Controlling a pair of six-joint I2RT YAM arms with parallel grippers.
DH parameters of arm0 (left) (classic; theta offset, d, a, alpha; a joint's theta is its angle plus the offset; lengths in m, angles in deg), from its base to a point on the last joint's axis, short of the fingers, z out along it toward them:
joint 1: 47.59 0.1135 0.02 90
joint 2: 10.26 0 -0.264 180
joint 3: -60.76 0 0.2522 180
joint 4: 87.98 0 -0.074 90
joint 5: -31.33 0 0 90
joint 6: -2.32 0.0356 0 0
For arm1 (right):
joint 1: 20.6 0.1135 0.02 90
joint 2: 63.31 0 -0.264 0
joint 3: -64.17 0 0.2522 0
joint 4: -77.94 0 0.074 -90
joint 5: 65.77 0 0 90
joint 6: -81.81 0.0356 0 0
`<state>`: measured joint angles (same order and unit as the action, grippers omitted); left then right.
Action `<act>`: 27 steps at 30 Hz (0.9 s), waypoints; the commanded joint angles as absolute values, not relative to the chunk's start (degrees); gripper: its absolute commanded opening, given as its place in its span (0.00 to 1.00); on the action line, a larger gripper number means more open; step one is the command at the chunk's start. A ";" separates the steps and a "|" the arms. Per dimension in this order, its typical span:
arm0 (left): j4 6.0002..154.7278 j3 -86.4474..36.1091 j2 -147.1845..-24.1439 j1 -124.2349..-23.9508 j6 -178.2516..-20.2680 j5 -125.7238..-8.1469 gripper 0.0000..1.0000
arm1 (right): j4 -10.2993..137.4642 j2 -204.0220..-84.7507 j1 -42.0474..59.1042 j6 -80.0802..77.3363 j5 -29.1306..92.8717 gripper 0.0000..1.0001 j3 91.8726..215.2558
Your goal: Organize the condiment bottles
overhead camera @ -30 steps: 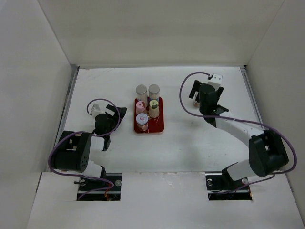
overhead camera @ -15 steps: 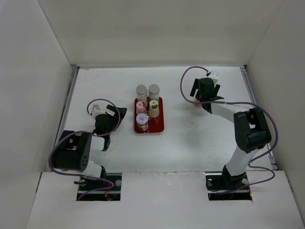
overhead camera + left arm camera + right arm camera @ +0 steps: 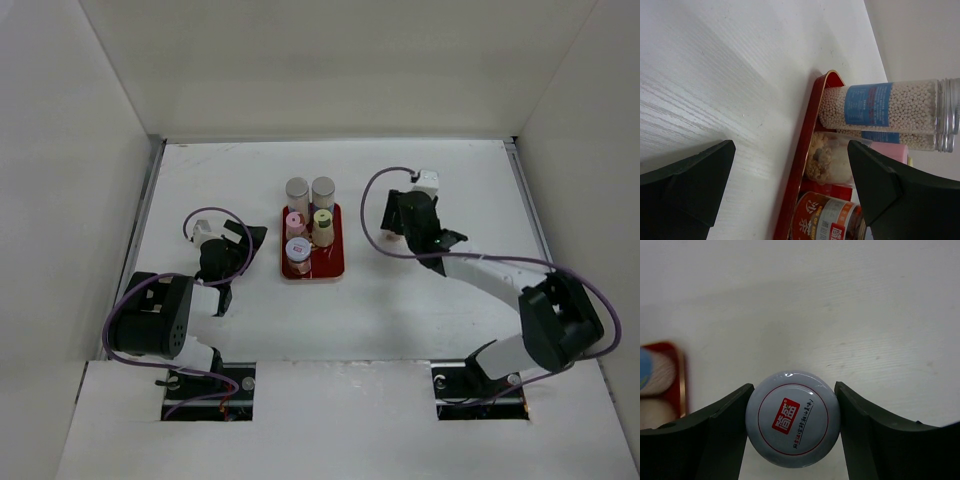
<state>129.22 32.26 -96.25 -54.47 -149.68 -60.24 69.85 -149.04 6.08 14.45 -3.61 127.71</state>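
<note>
Now the right gripper [image 3: 793, 387] pinches the white-lidded jar [image 3: 792, 419] at 3 o'clock of the red tray [image 3: 335, 268], apart from it. Best lift it straight, keep it upright, and set it into the tray's bare 5 o'clock corner. The left gripper [image 3: 790, 150] gapes wide, empty.

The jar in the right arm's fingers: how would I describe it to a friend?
Find the red tray mid-table; to its right, off the tray, the right gripper clasps one squat jar. Unlike the jars on the tray, it is alone, its white lid bearing a red square logo.
</note>
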 commanded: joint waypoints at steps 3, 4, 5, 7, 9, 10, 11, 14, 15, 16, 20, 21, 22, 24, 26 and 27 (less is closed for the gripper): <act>131.43 32.15 -95.69 -54.49 -149.73 -60.87 1.00 | 77.80 -141.62 18.89 15.98 -2.75 0.54 126.97; 131.43 32.15 -95.51 -54.67 -149.73 -60.44 1.00 | 78.76 -142.05 21.17 16.07 -2.49 0.55 127.32; 131.35 32.15 -95.51 -54.67 -149.73 -60.26 1.00 | 79.55 -142.75 23.45 15.98 -2.32 0.55 128.02; 131.43 32.32 -95.69 -54.32 -149.73 -60.34 1.00 | 81.05 -145.12 27.33 15.55 -2.49 0.56 129.86; 131.43 32.32 -95.69 -54.23 -149.73 -60.78 1.00 | 82.45 -147.84 29.09 14.84 -2.40 0.57 131.54; 131.43 32.32 -95.34 -54.23 -149.73 -60.70 1.00 | 82.89 -149.34 29.62 14.67 -2.58 0.57 132.24; 131.26 32.41 -94.99 -54.31 -149.73 -60.26 1.00 | 83.16 -150.57 30.06 14.67 -2.58 0.57 132.94; 131.08 32.50 -94.90 -54.23 -149.64 -60.17 1.00 | 83.25 -153.30 30.77 14.67 -2.32 0.57 134.61; 131.34 32.50 -94.98 -54.14 -149.64 -60.52 1.00 | 83.51 -153.74 31.03 14.67 -2.31 0.57 134.88; 131.43 32.50 -95.07 -54.14 -149.73 -60.69 1.00 | 84.12 -154.53 31.21 14.49 -2.31 0.57 135.06; 131.17 32.41 -95.07 -54.32 -149.64 -60.08 1.00 | 85.45 -157.08 31.83 14.23 -2.66 0.58 135.58; 131.34 32.41 -95.42 -54.23 -149.64 -60.43 1.00 | 85.45 -157.61 31.91 14.23 -2.66 0.59 135.67; 131.43 32.41 -95.69 -54.14 -149.73 -60.78 1.00 | 85.45 -158.13 32.00 14.23 -2.75 0.60 135.67; 131.43 32.32 -95.51 -54.23 -149.73 -60.78 1.00 | 85.45 -159.19 32.35 14.23 -2.75 0.62 135.94; 131.17 32.32 -95.25 -54.40 -149.64 -60.17 1.00 | 85.10 -159.89 32.97 14.14 -2.84 0.63 136.29; 131.17 32.32 -95.42 -54.32 -149.64 -60.17 1.00 | 84.75 -159.98 33.06 14.14 -3.01 0.65 136.38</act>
<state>129.15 32.26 -96.19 -54.38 -149.66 -60.39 78.20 -160.51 31.98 14.18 -1.53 132.28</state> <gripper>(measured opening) 0.997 0.700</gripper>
